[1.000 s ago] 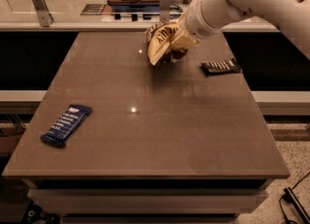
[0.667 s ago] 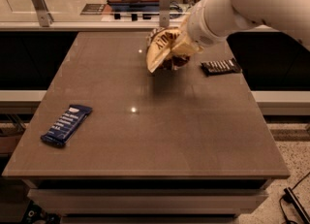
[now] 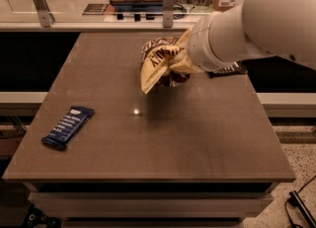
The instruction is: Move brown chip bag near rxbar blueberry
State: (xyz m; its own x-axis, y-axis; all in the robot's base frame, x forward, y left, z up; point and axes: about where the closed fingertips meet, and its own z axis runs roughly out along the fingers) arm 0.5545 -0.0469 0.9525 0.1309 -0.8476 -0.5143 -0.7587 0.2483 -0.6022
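You've got the brown chip bag (image 3: 157, 64) in the gripper (image 3: 178, 74), fingers clamped on its crumpled right side. Bag hangs clear of the table (image 3: 197, 138), mid-rear, shadow below. Bag: crinkly, dark brown top w/ white lettering, cream-yellow lower end pointing down-left. rxbar blueberry (image 3: 67, 127) flat near front-left edge, well apart from bag. Dark bar (image 3: 226, 70) rear right, partly behind arm
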